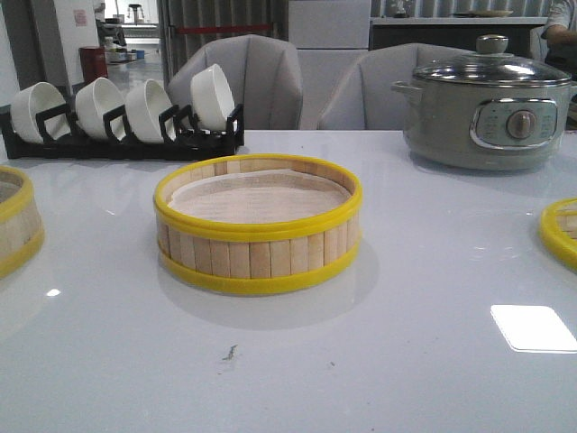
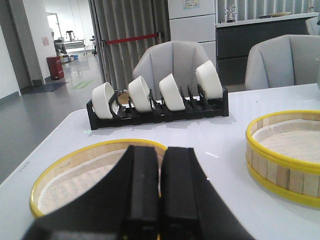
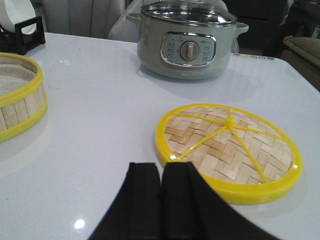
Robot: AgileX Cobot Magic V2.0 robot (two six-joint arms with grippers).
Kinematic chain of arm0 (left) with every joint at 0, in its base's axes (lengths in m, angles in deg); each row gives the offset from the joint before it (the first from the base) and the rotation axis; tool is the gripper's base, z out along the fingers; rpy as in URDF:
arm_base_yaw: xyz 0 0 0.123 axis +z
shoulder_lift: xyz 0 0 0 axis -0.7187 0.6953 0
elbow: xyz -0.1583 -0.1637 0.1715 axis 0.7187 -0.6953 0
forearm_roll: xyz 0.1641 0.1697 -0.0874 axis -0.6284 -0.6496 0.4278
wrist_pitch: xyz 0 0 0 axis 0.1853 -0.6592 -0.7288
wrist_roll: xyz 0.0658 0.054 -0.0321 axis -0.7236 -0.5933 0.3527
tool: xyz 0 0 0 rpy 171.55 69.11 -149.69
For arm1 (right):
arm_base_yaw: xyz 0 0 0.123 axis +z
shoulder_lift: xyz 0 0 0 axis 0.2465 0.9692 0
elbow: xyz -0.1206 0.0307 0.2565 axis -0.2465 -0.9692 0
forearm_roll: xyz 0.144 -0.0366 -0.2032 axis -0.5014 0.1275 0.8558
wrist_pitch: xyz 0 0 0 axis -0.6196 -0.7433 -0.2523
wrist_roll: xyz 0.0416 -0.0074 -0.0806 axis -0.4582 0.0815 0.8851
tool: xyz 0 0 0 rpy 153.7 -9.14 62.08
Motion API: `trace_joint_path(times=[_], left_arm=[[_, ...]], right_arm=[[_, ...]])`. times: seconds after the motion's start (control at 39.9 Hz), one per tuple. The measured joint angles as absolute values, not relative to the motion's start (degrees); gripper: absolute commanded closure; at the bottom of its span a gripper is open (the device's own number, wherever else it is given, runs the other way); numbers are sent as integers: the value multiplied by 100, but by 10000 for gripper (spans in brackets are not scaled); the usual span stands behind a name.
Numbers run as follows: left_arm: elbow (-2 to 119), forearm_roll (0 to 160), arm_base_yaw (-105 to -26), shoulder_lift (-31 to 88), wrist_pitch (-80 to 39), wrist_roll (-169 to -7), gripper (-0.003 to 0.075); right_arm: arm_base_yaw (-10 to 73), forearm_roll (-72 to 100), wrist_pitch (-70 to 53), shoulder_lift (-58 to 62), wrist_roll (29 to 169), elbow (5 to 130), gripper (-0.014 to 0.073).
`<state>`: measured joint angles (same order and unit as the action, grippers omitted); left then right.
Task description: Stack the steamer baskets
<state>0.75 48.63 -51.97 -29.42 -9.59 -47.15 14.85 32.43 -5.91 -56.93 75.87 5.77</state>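
One steamer basket [image 1: 257,225], with pale wood-slat walls and yellow rims, stands in the middle of the table. A second basket [image 1: 18,225] is cut off by the left edge of the front view. My left gripper [image 2: 162,150] hovers over the near rim of this second basket [image 2: 75,172], jaws shut with nothing between them; the middle basket [image 2: 287,150] lies beside it. The woven-bamboo lid [image 3: 227,150] lies flat at the table's right [image 1: 561,230]. My right gripper [image 3: 161,169] is shut and empty just short of the lid's rim. Neither gripper shows in the front view.
A black rack [image 1: 126,140] holding several white bowls [image 1: 212,95] stands at the back left. A grey electric pot [image 1: 491,113] with a glass lid sits at the back right. Grey chairs stand behind the table.
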Motion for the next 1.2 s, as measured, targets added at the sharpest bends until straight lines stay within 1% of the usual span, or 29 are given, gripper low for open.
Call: trace_joint_path(times=[0.65,0.83,0.95,1.0,1.05,1.2], left_arm=[[75,4863,-5197,-2942,-905,-4715,634],[75,4441,-5197,-2942,-766,-4824,634],[143,4932,-5197,-2942,-815,-4824,634],[309,5105,-5197,-2833,-991,-4824,634],[716,5223,-5197,-2513,-1251,-4824,634],[2356,5184,-5197,-1060,-2269,-4824,634]], right_arm=[[1485,3243,-591,-5693,7587,577,545],[1485,3243,-591,-5693,7587,577,545],[1485,3243,-591,-5693,7587,577,545],[1485,3243,-591,-5693,7587,577,545],[1485,3243,-591,-5693,7587,577,545],[1485,3243,-591,-5693,7587,577,545]])
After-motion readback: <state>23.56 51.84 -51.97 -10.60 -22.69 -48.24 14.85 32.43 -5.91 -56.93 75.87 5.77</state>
